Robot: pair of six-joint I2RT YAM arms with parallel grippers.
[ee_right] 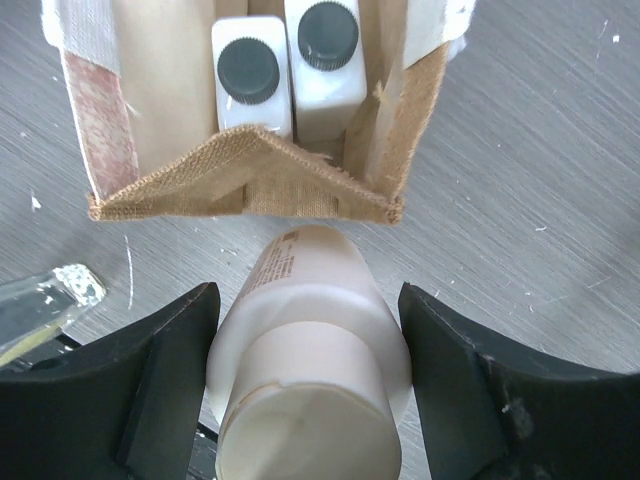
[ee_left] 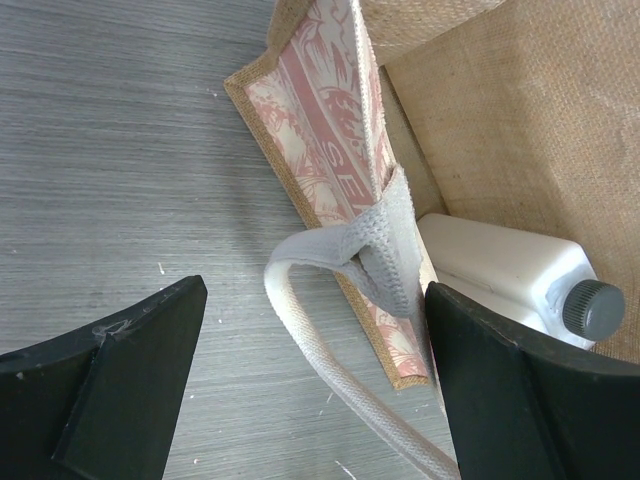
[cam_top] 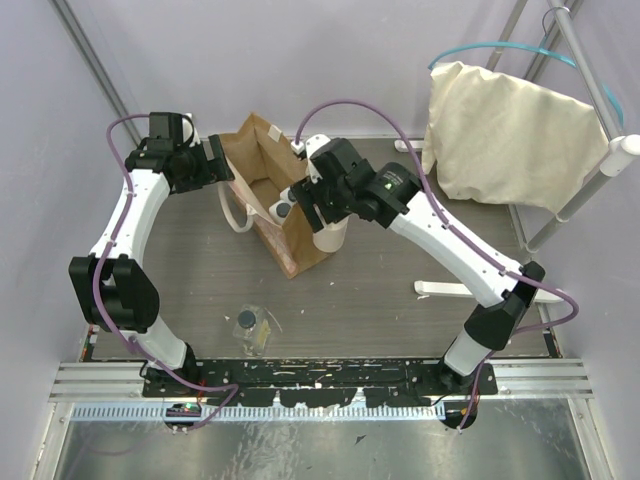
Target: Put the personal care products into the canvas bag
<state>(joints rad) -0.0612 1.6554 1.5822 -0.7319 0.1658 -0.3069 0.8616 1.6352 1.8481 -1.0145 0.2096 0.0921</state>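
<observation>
Right claw (ee_right: 308,290): clenched on the cream bottle (ee_right: 300,340), it appears, with both sides met by the fingers. The bottle is held upright, long axis straight down from the wrist. The bag (ee_right: 250,165) is seen just ahead of the fingertips, two white bottles (ee_right: 250,100) standing inside. A lowering and setting down on the table is judged needed. Left claw (ee_left: 315,288): released, set astride the bag's wall and handle (ee_left: 283,300).

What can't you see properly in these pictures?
Small wrapped item: top view, too small to identify; right wrist view, cut by the left edge.
Base of the cream bottle: right wrist view, hidden by its own body.
Print on the canvas bag: left wrist view, partly covered by the handle, cut by the top edge.
</observation>
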